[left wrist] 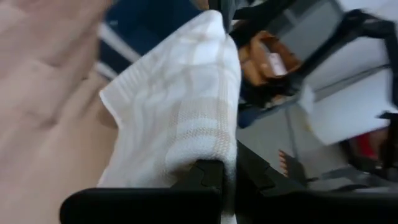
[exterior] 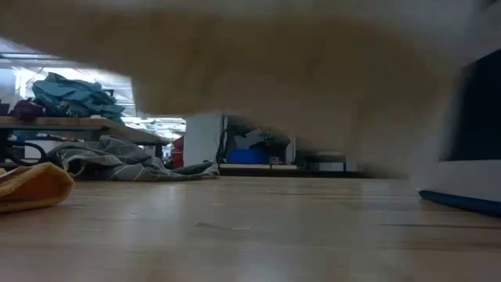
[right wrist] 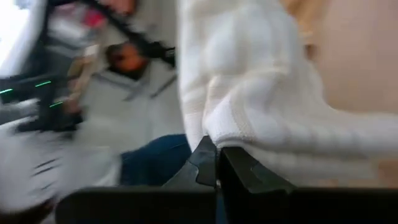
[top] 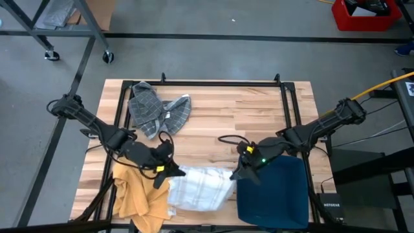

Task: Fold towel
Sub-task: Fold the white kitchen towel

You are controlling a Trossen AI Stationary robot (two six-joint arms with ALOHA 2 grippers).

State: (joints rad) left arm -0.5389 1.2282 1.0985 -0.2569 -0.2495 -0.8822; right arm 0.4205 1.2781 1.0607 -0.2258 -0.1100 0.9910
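Note:
A white towel with faint beige checks (top: pixel 202 188) hangs stretched between my two grippers over the table's near middle. My left gripper (top: pixel 173 171) is shut on its left end and my right gripper (top: pixel 237 173) on its right end. In the low view the towel (exterior: pixel 274 70) is a blurred pale sheet across the top, with its lower edge above the wooden table (exterior: pixel 250 235). My left gripper pinches the towel's left top corner edge (left wrist: pixel 219 155) between its two fingers, coming in slanting down from the table's left. The cloth runs away from the fingers toward the other gripper and hangs clear of the table. My right gripper pinches the towel's right top corner edge (right wrist: pixel 231 134) between its two fingers, slanting down from the table's right. The cloth bunches in a thick fold just beyond the fingertips and hangs off the table.
A yellow towel (top: pixel 137 194) lies crumpled at the near left, a dark blue bin stands at the near right, and a grey checked towel (top: pixel 156 109) lies heaped at the far left. Bare wood lies at the far middle and right (top: pixel 246 110).

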